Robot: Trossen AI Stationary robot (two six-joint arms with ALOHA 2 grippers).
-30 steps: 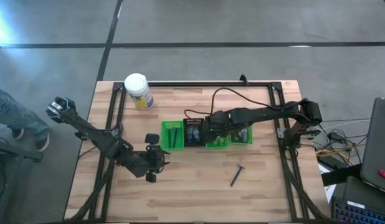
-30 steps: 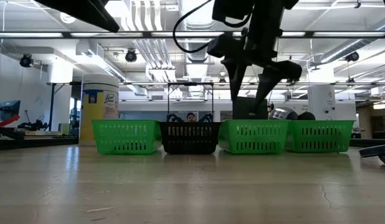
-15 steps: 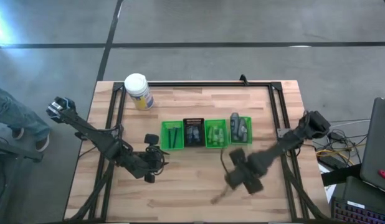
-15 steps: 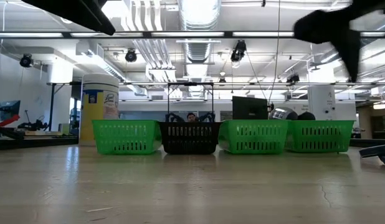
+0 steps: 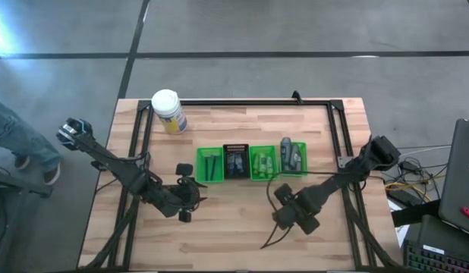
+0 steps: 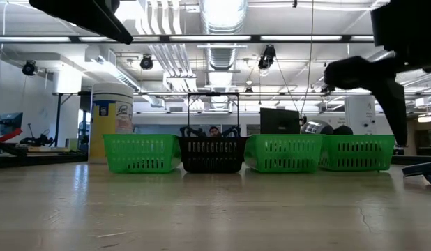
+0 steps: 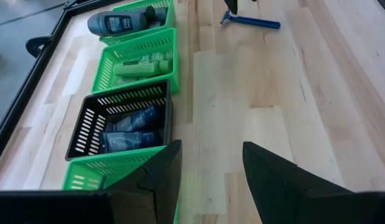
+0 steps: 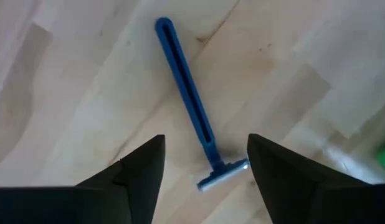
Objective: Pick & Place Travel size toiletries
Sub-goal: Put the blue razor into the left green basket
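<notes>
One razor (image 8: 192,118) remains loose on the bench (image 5: 234,235), a thin blue plastic handle ending in a pale blade head. In the right wrist view it lies directly ahead of the right gripper (image 8: 205,165), its head between the spread fingers, its long axis running away from them at a slant. Right gripper released, hovering above it, clearly the nearer arm. Behind stands a row of slotted plastic baskets, three green (image 5: 209,165) and one black (image 5: 236,163), holding tubes, bottles (image 7: 139,62) and packets (image 7: 127,127). Left gripper (image 7: 208,168) waits open near the row's left end. White jar (image 5: 168,111) at far corner.
</notes>
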